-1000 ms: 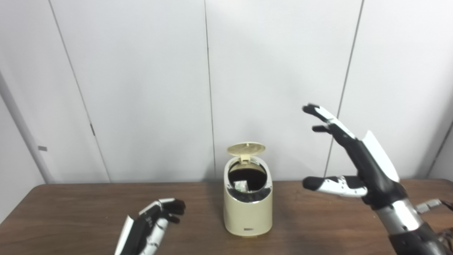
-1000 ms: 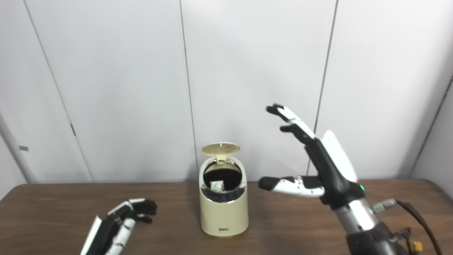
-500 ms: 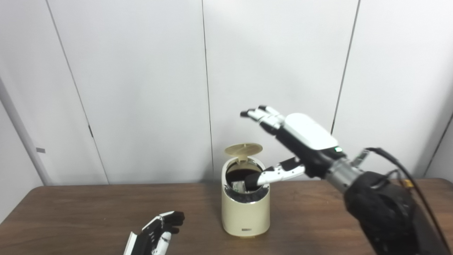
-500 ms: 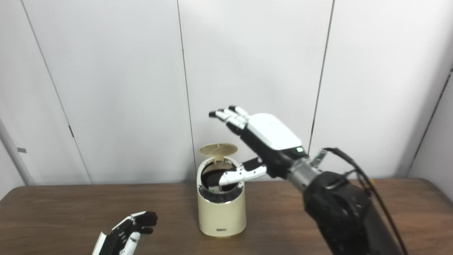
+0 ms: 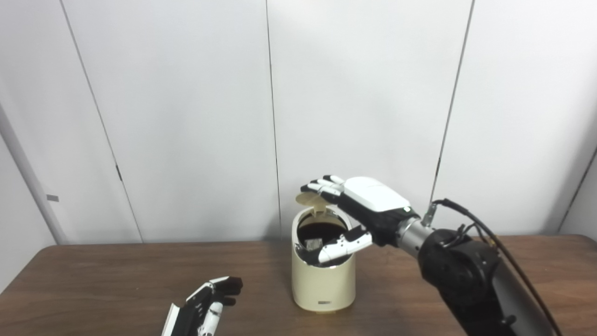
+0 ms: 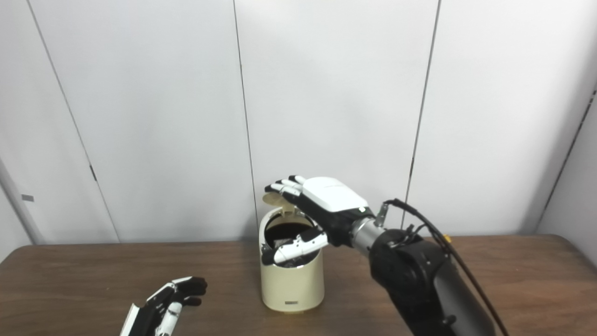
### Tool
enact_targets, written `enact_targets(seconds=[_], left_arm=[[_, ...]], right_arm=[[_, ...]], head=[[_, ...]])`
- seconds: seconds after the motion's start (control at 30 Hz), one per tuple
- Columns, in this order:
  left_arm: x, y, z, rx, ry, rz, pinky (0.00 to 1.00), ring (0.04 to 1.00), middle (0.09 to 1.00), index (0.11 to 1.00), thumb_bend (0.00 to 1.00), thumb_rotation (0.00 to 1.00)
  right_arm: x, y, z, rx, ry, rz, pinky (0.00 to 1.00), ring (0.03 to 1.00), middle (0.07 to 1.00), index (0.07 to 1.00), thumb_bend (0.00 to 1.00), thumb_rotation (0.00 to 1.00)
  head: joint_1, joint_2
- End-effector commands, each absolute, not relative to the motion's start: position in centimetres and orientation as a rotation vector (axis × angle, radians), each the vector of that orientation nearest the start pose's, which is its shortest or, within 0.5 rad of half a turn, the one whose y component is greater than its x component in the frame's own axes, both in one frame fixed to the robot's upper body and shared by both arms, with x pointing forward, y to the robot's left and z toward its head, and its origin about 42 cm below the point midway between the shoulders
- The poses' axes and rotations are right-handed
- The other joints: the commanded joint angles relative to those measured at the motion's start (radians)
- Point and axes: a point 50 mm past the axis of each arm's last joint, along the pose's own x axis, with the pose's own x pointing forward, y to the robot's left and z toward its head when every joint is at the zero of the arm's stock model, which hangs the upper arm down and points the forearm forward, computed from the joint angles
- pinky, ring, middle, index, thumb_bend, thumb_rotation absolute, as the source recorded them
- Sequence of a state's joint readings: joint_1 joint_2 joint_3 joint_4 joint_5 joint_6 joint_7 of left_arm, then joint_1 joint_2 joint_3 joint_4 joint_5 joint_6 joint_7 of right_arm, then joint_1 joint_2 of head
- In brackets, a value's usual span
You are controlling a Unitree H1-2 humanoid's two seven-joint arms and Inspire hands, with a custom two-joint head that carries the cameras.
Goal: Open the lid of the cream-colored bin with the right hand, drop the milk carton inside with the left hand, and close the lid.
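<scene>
The cream-colored bin (image 5: pixel 322 282) stands mid-table with its round lid (image 5: pixel 308 199) raised at the back. Inside the dark opening a bit of the milk carton (image 5: pixel 313 243) shows. My right hand (image 5: pixel 361 205) hovers open over the bin, palm down, its fingers (image 5: pixel 322 185) resting on or just above the lid's top edge and its thumb (image 5: pixel 343 246) across the front rim. My left hand (image 5: pixel 205 308) hovers low over the table at the bottom left, fingers loosely curled, holding nothing.
The brown table (image 5: pixel 93 280) runs the width of the view, backed by a white panelled wall (image 5: pixel 186 116). A cable (image 5: pixel 471 224) loops off my right forearm.
My right hand has swung in from the right and come down onto the raised lid. The left hand has sunk slightly toward the table's front edge.
</scene>
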State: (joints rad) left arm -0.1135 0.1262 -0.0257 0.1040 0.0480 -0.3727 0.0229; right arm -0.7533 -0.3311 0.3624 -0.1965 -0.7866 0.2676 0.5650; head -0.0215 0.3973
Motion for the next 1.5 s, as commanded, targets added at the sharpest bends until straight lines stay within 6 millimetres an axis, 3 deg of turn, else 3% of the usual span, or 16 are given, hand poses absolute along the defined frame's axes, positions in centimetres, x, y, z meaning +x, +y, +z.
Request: enact_targets(seconds=[0.0,0.33,0.67,0.83,0.97,1.1,1.47], left_arm=[[30.6,23.2,11.0,0.148,-0.340,-0.059,0.68,0.727,0.724,0.721,0.17,0.76],[30.6,23.2,11.1,0.138,-0.340,-0.066,0.67,0.718,0.716,0.712,0.15,0.70],[30.6,23.5,11.2,0.162,-0.338,-0.069,0.66,0.712,0.712,0.711,0.15,0.70],[30.5,23.6,11.3,0.153,-0.332,-0.079,0.68,0.723,0.724,0.722,0.17,0.73],[30.4,23.6,11.4,0.158,-0.332,-0.074,0.67,0.716,0.717,0.716,0.17,0.71],[30.4,23.6,11.5,0.158,-0.333,-0.074,0.67,0.714,0.716,0.715,0.17,0.71],[29.8,23.6,12.1,0.161,-0.330,-0.068,0.67,0.716,0.717,0.713,0.18,0.71]], right_arm=[[41.5,-14.0,38.7,-1.332,-0.555,0.347,0.97,1.000,0.967,0.926,0.78,0.78],[41.6,-14.3,38.0,-1.346,-0.518,0.339,1.00,1.000,0.976,0.932,0.80,0.81],[40.4,-14.8,37.3,-1.322,-0.510,0.337,1.00,1.000,0.944,0.917,0.81,0.83],[39.3,-14.9,36.9,-1.288,-0.526,0.325,1.00,0.978,0.874,0.858,0.81,0.82],[38.7,-15.0,36.6,-1.254,-0.550,0.292,0.98,0.906,0.771,0.759,0.81,0.79],[38.3,-14.9,36.6,-1.236,-0.580,0.258,0.94,0.855,0.735,0.713,0.79,0.78],[37.6,-15.2,35.9,-1.208,-0.548,0.258,0.92,0.829,0.725,0.717,0.76,0.75]], head=[[-0.003,0.004],[-0.007,0.007],[-0.013,0.012],[-0.013,0.017],[-0.017,0.025],[-0.017,0.030],[-0.014,0.058]])
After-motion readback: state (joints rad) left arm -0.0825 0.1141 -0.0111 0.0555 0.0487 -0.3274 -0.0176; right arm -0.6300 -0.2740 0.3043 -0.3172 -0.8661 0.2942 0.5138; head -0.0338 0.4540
